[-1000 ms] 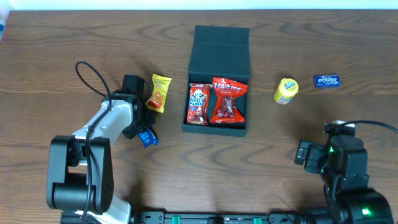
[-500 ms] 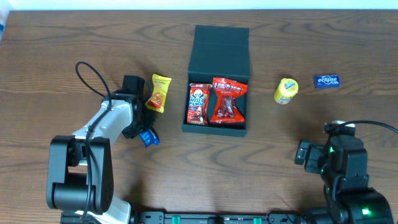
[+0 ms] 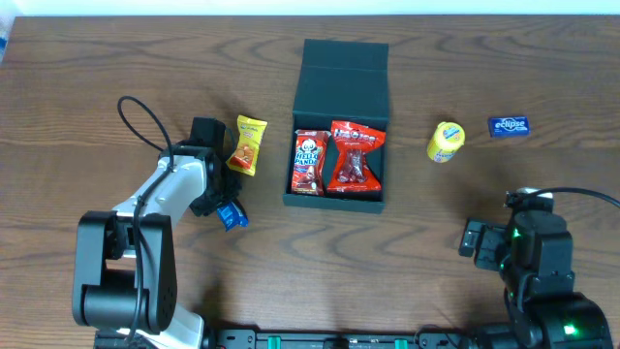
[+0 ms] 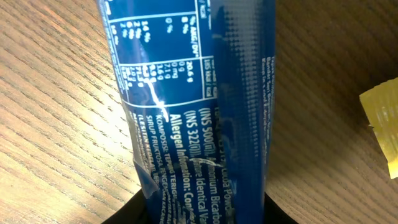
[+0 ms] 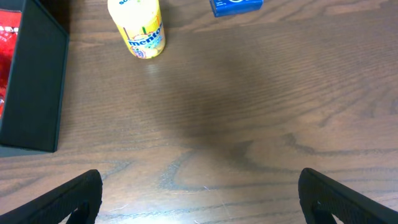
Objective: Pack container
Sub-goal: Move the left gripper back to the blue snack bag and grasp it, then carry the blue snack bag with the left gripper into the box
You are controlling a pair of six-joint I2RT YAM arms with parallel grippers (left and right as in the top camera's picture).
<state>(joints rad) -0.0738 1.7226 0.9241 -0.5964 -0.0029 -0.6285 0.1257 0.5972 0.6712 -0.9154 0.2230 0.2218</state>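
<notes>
We find the left gripper (image 3: 223,206) clamped on a blue packet (image 4: 193,106) whose print includes "Allergen Information". The right gripper (image 5: 199,199) stands wide apart, holding nothing. The container (image 3: 344,73) lies open at mid-table, holding a "Hello Panda" packet (image 3: 310,162) and a red packet (image 3: 354,157). To its right stand a "mentos" bottle (image 5: 138,25) and an "eclipse" tin (image 3: 508,125).

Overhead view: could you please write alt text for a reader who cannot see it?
An open dark container on a wooden table holds two red snack packets. The left gripper is at a blue packet; a yellow packet, a yellow bottle and a blue Eclipse pack sit outside it.
</notes>
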